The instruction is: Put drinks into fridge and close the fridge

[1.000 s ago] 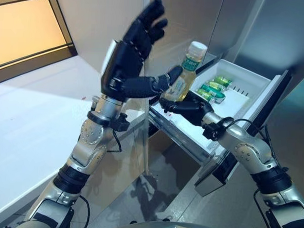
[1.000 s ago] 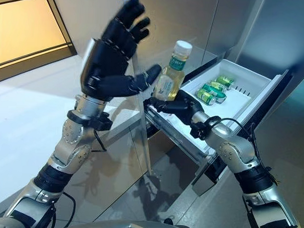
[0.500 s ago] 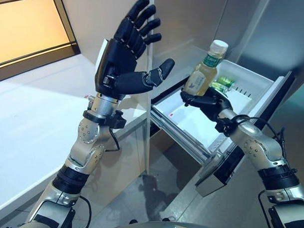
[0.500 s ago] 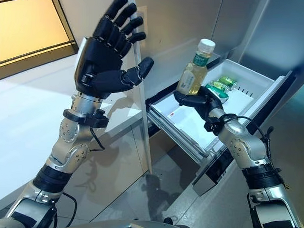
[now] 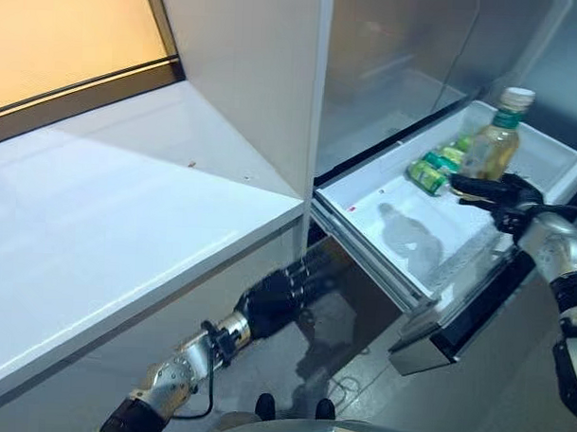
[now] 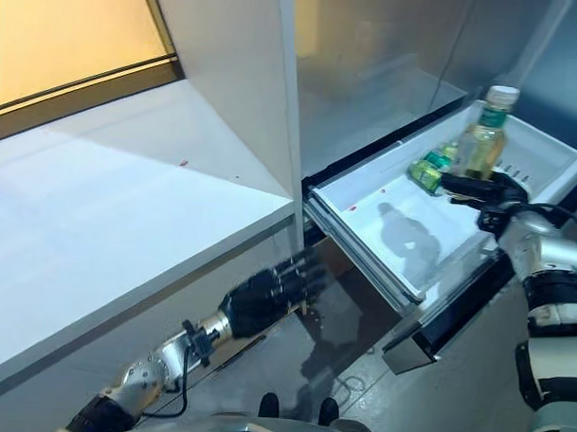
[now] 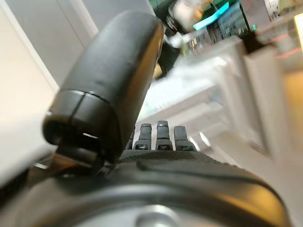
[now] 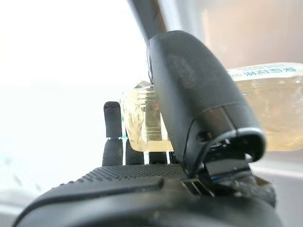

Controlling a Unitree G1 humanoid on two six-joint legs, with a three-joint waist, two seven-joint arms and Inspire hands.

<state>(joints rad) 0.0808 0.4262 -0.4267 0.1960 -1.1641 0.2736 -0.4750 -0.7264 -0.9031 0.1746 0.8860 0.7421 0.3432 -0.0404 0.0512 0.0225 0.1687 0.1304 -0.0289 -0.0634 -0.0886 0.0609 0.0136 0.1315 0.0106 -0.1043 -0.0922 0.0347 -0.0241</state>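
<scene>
My right hand [image 5: 503, 193] is shut on a clear bottle of yellow drink [image 5: 494, 144] with a white cap and green label. It holds the bottle upright over the far end of the open white fridge drawer [image 5: 383, 215]. In the right wrist view the thumb [image 8: 199, 101] and fingers clamp the bottle [image 8: 265, 111]. Green cans [image 5: 430, 172] lie in the drawer just left of the bottle. My left hand [image 5: 276, 293] hangs low below the counter edge, fingers relaxed and empty; it also shows in the left wrist view [image 7: 109, 90].
A white counter [image 5: 109, 210] fills the left side, with a white upright panel [image 5: 265, 73] at its right end. The drawer's dark front [image 5: 475, 313] sticks out toward me. The steel fridge wall [image 5: 408, 40] stands behind the drawer.
My left hand has dropped from raised in front of me to below the counter edge. My right hand has carried the bottle farther out over the drawer's far end. The camera has also shifted.
</scene>
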